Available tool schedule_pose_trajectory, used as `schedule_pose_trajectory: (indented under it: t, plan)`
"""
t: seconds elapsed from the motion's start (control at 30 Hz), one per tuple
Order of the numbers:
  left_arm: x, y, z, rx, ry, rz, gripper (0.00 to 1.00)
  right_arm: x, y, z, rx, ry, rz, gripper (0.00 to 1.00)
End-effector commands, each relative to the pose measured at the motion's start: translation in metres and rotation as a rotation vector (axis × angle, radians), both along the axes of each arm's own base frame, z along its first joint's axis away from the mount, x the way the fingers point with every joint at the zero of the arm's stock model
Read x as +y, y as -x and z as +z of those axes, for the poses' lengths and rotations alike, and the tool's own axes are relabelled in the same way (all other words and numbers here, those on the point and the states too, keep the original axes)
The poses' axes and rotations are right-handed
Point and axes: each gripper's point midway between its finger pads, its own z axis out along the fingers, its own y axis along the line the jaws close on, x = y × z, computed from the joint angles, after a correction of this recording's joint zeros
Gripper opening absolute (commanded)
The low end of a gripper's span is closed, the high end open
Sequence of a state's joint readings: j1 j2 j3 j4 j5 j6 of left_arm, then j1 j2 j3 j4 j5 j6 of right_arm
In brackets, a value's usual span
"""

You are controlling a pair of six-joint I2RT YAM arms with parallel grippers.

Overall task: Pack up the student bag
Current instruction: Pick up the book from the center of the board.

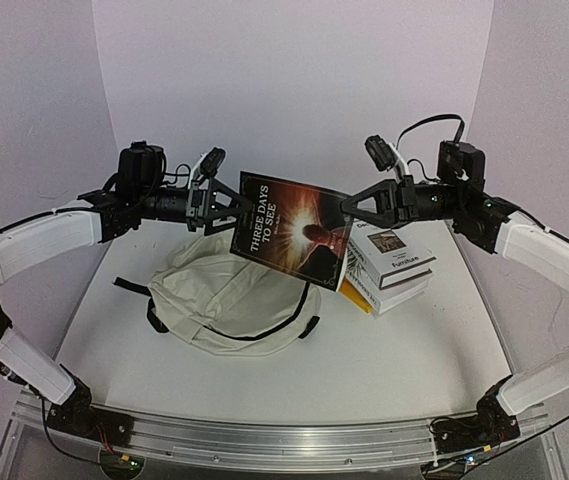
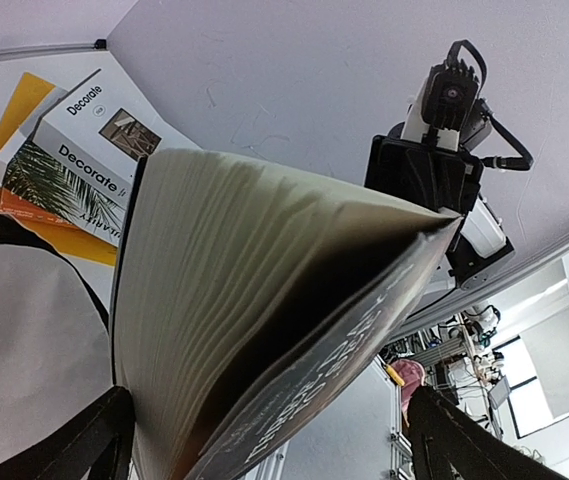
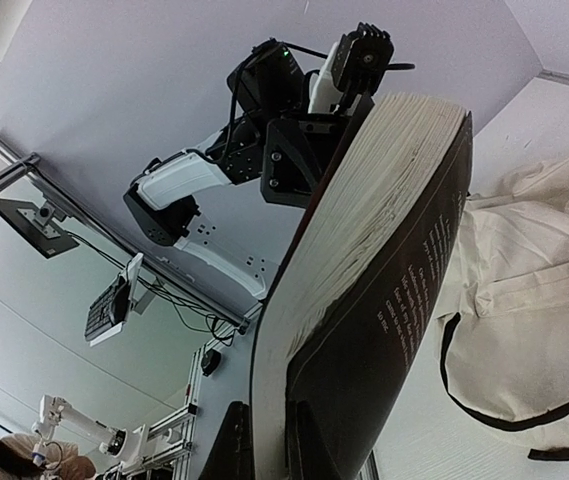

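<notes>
Dark paperback book [image 1: 289,230] aloft above cream fabric backpack [image 1: 224,295], right hand [image 1: 347,206] pinching one edge, left hand [image 1: 236,208] spread around the other

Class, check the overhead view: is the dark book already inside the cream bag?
No, the dark book hangs in the air, outside the student bag, pinched at its edge by the right gripper.

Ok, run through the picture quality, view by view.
Top external: wide-lens bend curves the front rail, light even. Left wrist: the book takes up the middle of the frame, deep shadow in its fold, window at lower right washed out. Right wrist: book's near edge soft, bright glare at left.
</notes>
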State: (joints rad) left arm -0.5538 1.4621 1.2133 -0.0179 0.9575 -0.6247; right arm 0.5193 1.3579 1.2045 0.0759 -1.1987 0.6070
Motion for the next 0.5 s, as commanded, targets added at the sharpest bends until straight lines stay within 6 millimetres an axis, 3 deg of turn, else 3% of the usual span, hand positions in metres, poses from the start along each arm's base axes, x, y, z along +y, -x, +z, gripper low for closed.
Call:
schedule_pose_trajectory:
  t: [0.0, 0.3, 0.47]
  plan:
    - [-0.007, 0.002, 0.007, -0.050, -0.002, -0.019, 0.95, 0.001, 0.011, 0.041, -0.156, -0.090, 0.038, 0.00]
    - [-0.007, 0.002, 0.001, -0.055, -0.015, -0.029, 0.96, 0.001, 0.017, 0.049, -0.164, -0.115, 0.064, 0.00]
    - [0.005, -0.018, -0.024, -0.088, -0.169, 0.118, 0.99, 0.000, 0.022, 0.053, -0.169, -0.123, 0.076, 0.00]
